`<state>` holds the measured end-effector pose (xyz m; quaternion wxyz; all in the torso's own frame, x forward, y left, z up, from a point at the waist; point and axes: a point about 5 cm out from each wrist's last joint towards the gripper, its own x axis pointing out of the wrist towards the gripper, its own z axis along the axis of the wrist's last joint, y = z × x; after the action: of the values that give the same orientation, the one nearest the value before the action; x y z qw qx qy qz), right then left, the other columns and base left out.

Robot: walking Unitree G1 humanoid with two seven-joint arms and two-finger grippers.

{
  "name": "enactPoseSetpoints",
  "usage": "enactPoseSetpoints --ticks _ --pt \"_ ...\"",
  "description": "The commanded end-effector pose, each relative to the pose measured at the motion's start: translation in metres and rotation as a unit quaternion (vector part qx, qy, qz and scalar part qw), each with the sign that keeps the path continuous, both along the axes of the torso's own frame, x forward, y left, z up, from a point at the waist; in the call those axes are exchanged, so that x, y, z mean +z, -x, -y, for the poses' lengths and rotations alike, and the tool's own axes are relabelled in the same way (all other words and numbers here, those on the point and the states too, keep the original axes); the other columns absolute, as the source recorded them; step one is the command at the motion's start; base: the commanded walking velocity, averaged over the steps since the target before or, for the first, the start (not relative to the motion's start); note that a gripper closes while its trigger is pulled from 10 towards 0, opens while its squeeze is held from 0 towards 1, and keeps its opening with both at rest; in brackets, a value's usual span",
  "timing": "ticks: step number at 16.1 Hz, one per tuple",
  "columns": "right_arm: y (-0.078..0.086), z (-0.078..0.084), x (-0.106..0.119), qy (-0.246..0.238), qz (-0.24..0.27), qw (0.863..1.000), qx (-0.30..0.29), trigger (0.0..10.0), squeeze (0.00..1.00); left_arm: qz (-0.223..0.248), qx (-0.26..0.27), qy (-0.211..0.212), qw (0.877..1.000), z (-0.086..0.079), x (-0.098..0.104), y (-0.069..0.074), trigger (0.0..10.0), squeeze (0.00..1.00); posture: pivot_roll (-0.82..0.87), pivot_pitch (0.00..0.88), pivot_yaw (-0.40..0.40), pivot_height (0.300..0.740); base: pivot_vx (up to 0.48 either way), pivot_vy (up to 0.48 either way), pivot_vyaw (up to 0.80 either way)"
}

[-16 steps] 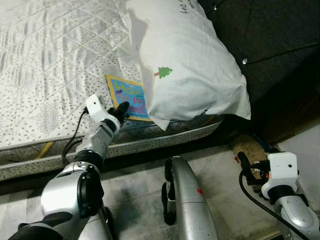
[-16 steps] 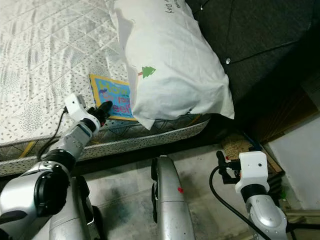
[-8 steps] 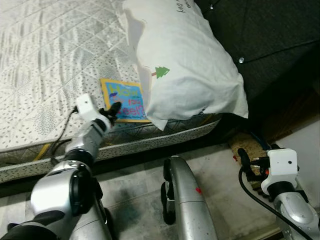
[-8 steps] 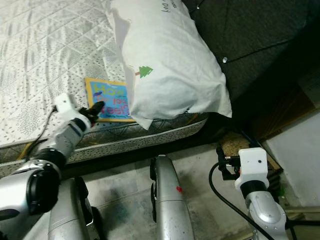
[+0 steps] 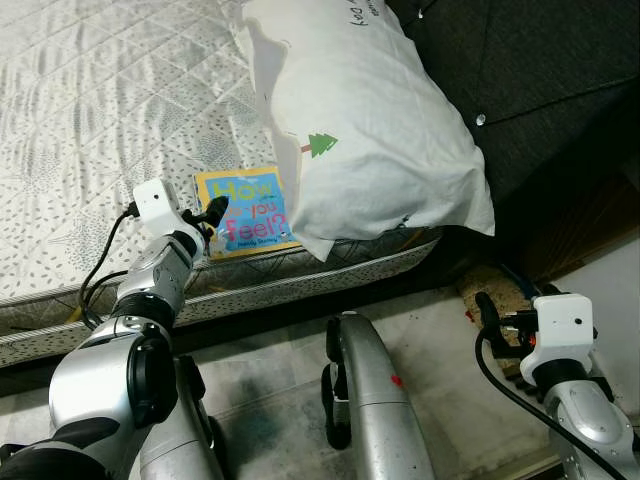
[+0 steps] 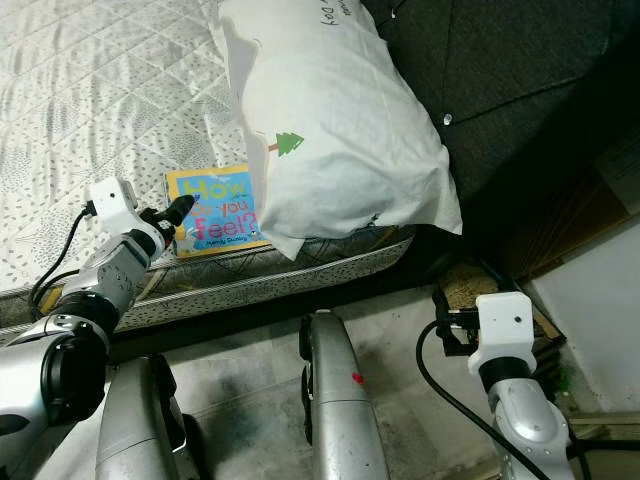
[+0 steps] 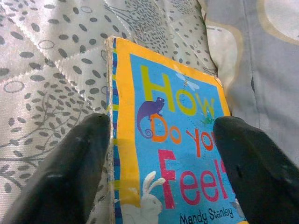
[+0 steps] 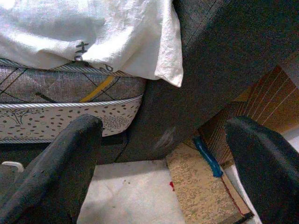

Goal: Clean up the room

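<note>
Kids' book "How Do You Feel?" (image 5: 248, 211) is lying flat at the mattress (image 5: 90, 120) front edge, partly tucked under the pillow (image 5: 370, 120). Left gripper (image 7: 159, 163) is spread wide, straddling its left edge w/o a grip. Risk imo: book gets shoved under the pillow or off the edge if the close lands shallow. Right gripper (image 8: 163, 163) is hung open near the floor.

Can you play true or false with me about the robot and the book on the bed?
1. The book lies on the bed. True.
2. The pillow is blue. False: it is white with a little green tree.
3. The left claw is open, a finger at each side of the book's left edge. True.
4. The right claw holds the pillow. False: it is open, low by the floor.
5. The book's cover is closed. True.
</note>
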<state>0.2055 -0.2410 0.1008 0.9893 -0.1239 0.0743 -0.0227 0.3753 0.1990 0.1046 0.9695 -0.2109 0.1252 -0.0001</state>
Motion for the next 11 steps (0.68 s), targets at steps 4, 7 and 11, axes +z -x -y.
enactPoseSetpoints --ticks 4,7,11 --pt "0.004 0.002 -0.007 0.0 -0.012 1.0 -0.007 10.0 0.0 0.016 0.007 -0.031 0.999 0.003 0.009 -0.005 10.0 1.0 -0.24 0.217 -0.102 0.563 0.0 0.0 0.0" --pt "0.003 -0.001 -0.009 -0.002 -0.013 1.0 -0.004 10.0 0.0 0.037 -0.044 -0.036 0.998 0.039 0.003 -0.003 10.0 1.0 -0.23 0.216 -0.099 0.563 0.0 0.0 0.0" --pt "0.002 -0.002 -0.011 -0.006 -0.012 1.0 -0.004 10.0 0.0 0.06 -0.074 -0.025 0.995 0.081 -0.011 0.009 10.0 1.0 -0.22 0.22 -0.095 0.563 0.0 0.0 0.0"
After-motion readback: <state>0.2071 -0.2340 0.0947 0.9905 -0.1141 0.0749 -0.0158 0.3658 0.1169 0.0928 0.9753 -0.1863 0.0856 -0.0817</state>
